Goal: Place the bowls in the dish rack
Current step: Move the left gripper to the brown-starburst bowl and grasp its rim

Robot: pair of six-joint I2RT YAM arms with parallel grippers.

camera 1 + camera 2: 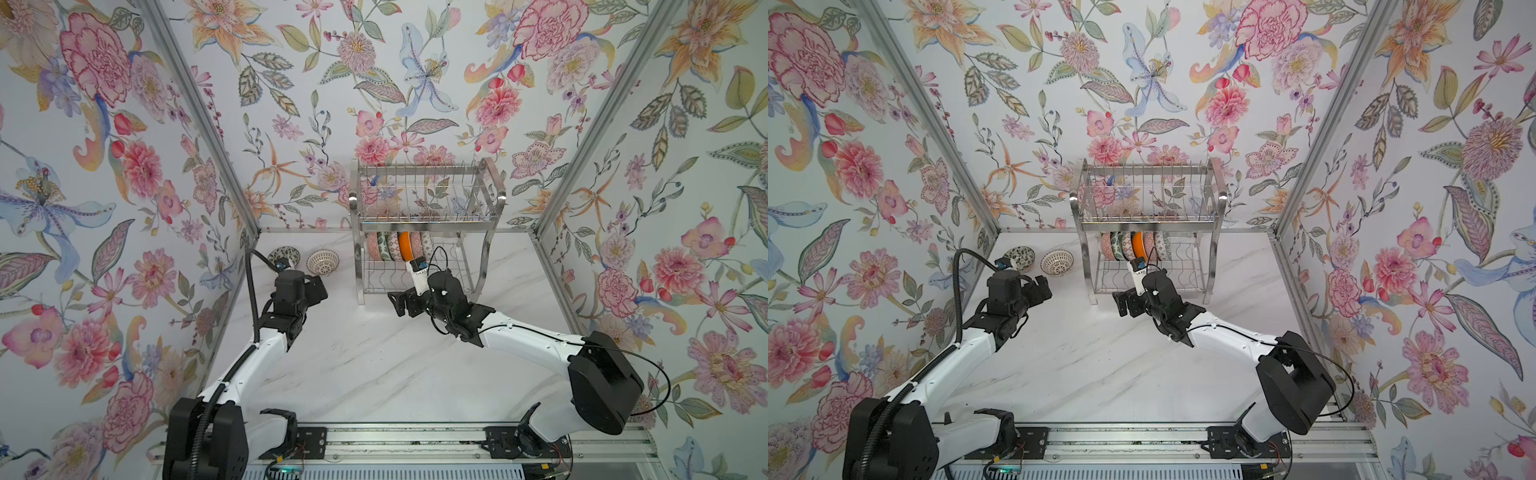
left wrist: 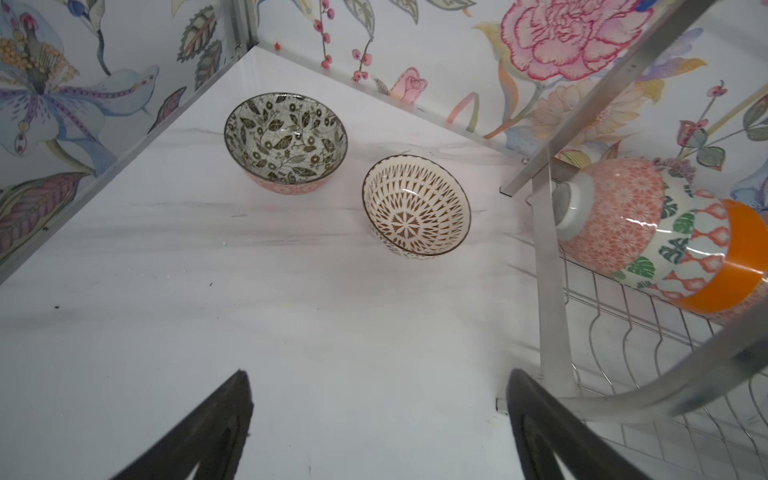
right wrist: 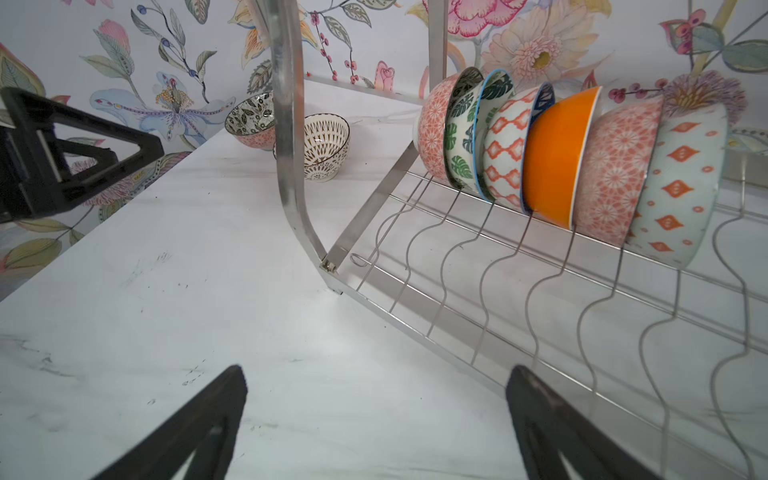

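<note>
Two bowls sit loose on the table (image 1: 365,365); six more stand on edge in the dish rack (image 1: 424,227).

The black-and-white leaf bowl (image 2: 286,141) and the brown lattice bowl (image 2: 417,205) rest upright, just beside each other, near the back left corner and left of the rack. On the rack's lower tier the six lean together in one row between the wavy wires, with the orange bowl (image 3: 557,158) in the middle of the row. The left gripper (image 2: 378,376) hangs over bare tabletop in front of the two loose bowls, its jaws spread wide with nothing between them. The right gripper (image 3: 376,370) is near the rack's front left leg. Its jaws are likewise wide apart and empty, clear of the wires.
</note>
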